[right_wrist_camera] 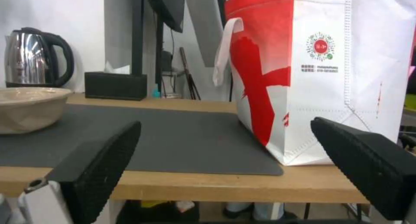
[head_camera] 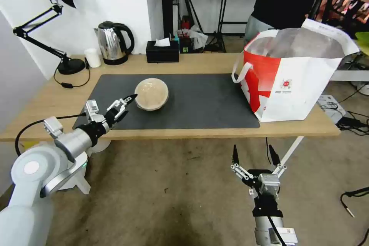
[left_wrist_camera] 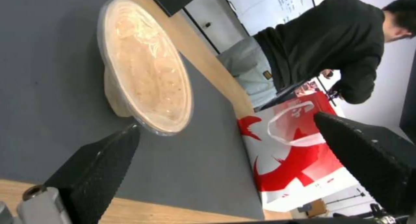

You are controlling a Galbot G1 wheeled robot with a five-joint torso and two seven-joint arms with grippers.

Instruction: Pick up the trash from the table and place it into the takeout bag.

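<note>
Head view: the round tan lidded bowl (head_camera: 151, 93) sits on the dark mat (head_camera: 200, 100) of the surface (head_camera: 46, 103), left of centre, well apart from the takeout bag (head_camera: 296, 73) standing at the right end. The left pincer (head_camera: 125, 104) hangs just beside the bowl's left edge, jaws spread wide and holding nothing; in the left wrist view the bowl's clear lid (left_wrist_camera: 147, 64) lies just ahead of one fingertip (left_wrist_camera: 104, 159). The right pincer (head_camera: 254, 156) waits below the surface's front edge, also wide open and empty.

The bowl looks light and fairly stiff, likely pressed fibre, with a smooth plastic lid that could slip or pop off. The firm rim, gripped across from both sides, seems the safest hold.

The bag bears a small round red logo (right_wrist_camera: 320, 46) with tiny print beneath, too small to read.
</note>
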